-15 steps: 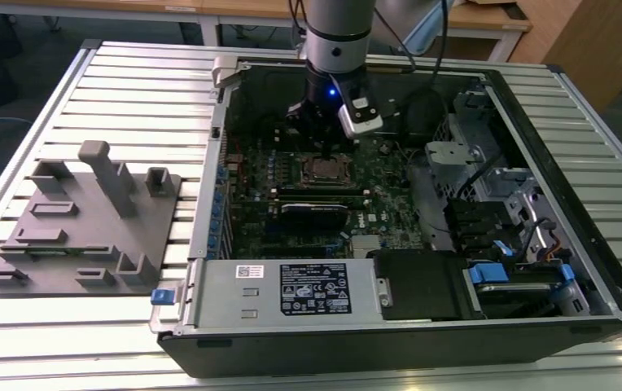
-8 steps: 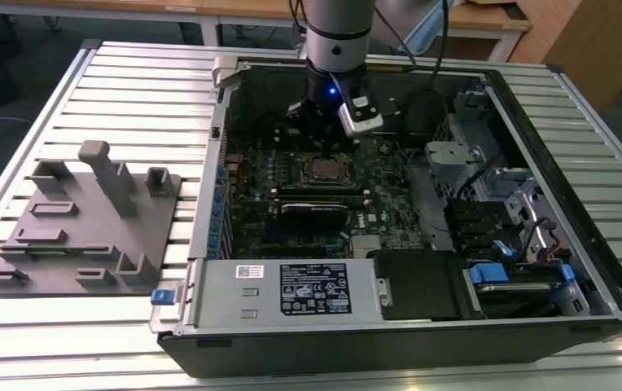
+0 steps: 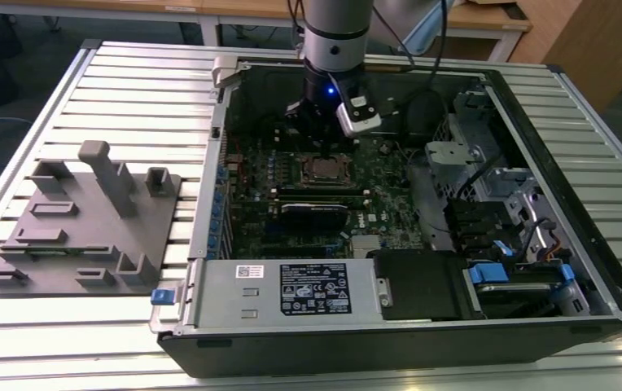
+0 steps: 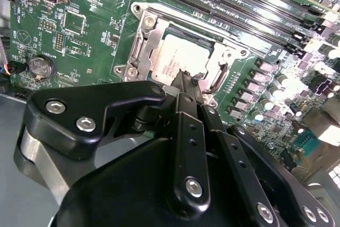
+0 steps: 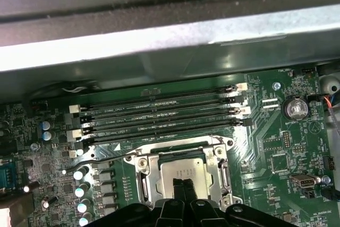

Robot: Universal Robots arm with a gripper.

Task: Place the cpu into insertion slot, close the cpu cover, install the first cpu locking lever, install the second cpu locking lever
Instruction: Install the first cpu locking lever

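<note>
**A:** What carries the set-up?

**B:** A slatted worktop bears an open computer case. Its green motherboard lies flat inside.

**A:** Where are the task parts?

**B:** The insertion slot sits beside the memory slots. The cpu cover lies down over it, framing the cpu, which is seated in the slot.

**A:** And the claw?

**B:** The claw hangs at the cpu's edge. Its fingers are drawn narrow, tips together, and grip nothing visible. Whether it touches the cpu cannot be told.

A grey fixture block is seen on the slatted table, exterior view's left; a power supply, lower centre.
</note>
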